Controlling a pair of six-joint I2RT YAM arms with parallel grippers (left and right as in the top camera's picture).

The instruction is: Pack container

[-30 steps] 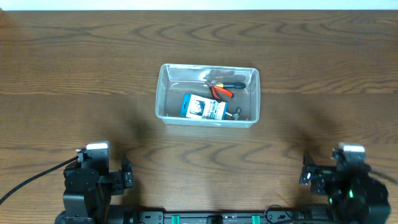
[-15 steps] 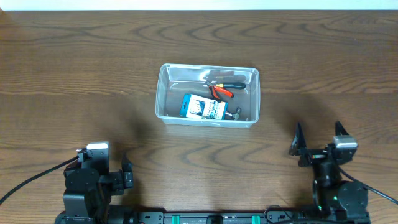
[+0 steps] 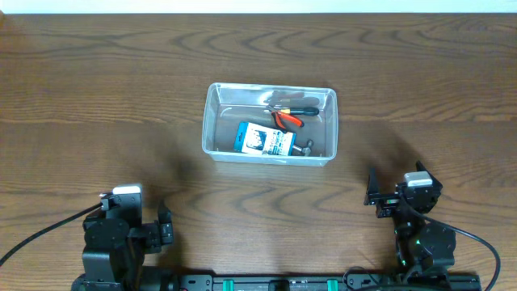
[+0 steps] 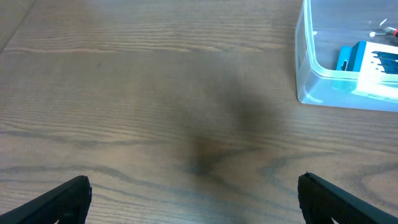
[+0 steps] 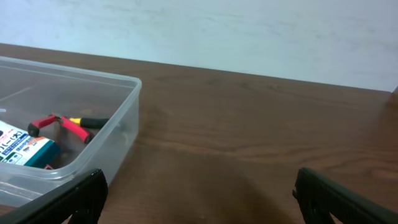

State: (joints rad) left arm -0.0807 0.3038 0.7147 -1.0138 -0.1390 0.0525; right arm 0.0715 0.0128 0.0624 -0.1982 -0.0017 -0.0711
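From above, the clear container [image 3: 208, 121] sits on the wooden desk [image 3: 97, 81], well ahead of both arms: forward and to the right of the left claw [image 3: 164, 223], forward and to the left of the right claw [image 3: 374, 196]. Inside it lie a blue-and-white box [image 3: 265, 139] and red-handled pliers [image 3: 287, 118], the pliers on the side farther from the claws. Neither claw touches anything. Through the left wrist camera, the left claw [image 4: 196, 202] is spread wide over bare desk, gripping nothing, and a corner of the container [image 4: 305, 62] shows ahead on its right with the box [image 4: 373, 62] inside. Through the right wrist camera, the right claw [image 5: 199, 199] also gapes wide and empty; the container [image 5: 118, 124] stands near its left fingertip, with the pliers [image 5: 62, 124] and box [image 5: 18, 149] visible through the open top.
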